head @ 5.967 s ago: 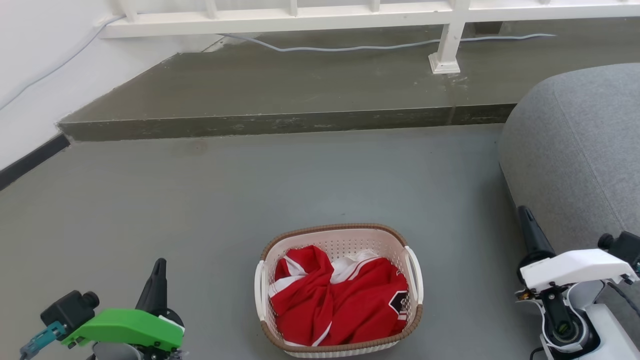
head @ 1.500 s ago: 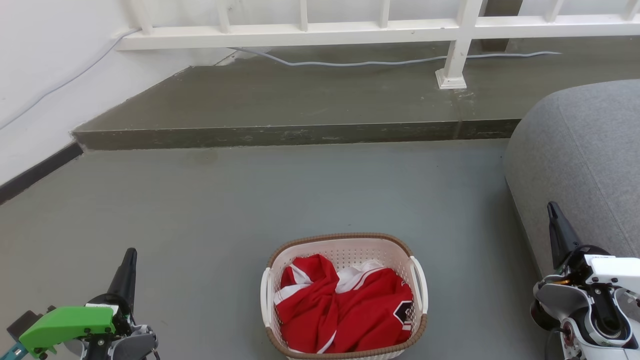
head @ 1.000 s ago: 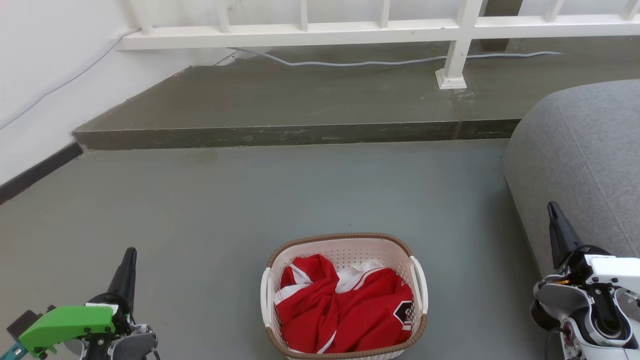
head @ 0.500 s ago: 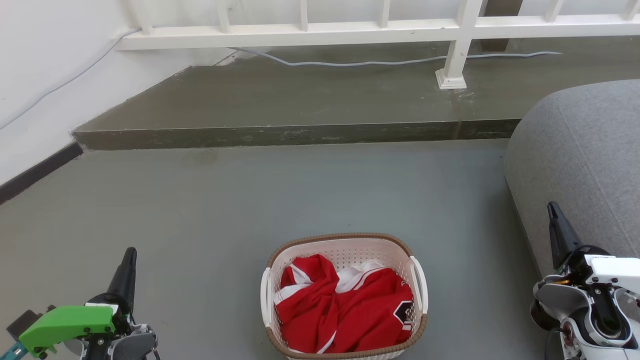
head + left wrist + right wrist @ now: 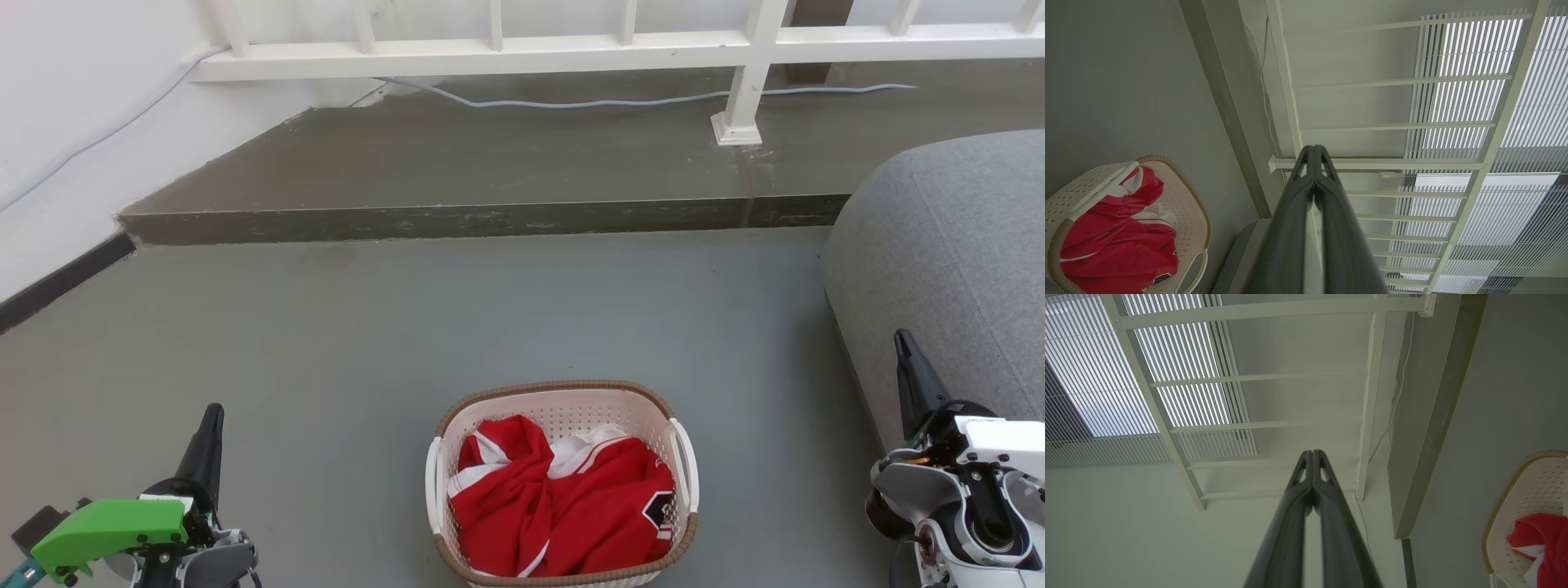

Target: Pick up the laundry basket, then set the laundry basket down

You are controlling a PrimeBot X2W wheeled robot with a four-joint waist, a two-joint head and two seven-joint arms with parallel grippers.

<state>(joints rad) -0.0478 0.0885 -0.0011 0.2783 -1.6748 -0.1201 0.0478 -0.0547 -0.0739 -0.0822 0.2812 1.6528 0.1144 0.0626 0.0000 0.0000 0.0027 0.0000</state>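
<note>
Head looks down; both wrists face the shared railing (image 5: 531, 55)

The cream-white, perforated plastic laundry basket (image 5: 563, 411) has a dotted grid of holes in its walls, a brown woven-look rim and white handles. The crumpled cloth garment (image 5: 588, 523) is bright red with white stripes and a black patch. The smooth floor (image 5: 392, 327) is mid grey. The raised step (image 5: 490, 155) is darker olive grey, flecked pale along its edge. The barred railing (image 5: 490, 51) is white, and the rounded fabric seat (image 5: 947, 245) is speckled grey. The left gripper (image 5: 213, 413) has black fingers and a bright green cover (image 5: 106, 527). The right gripper (image 5: 901, 339) is black with a white housing (image 5: 1004, 437).
</note>
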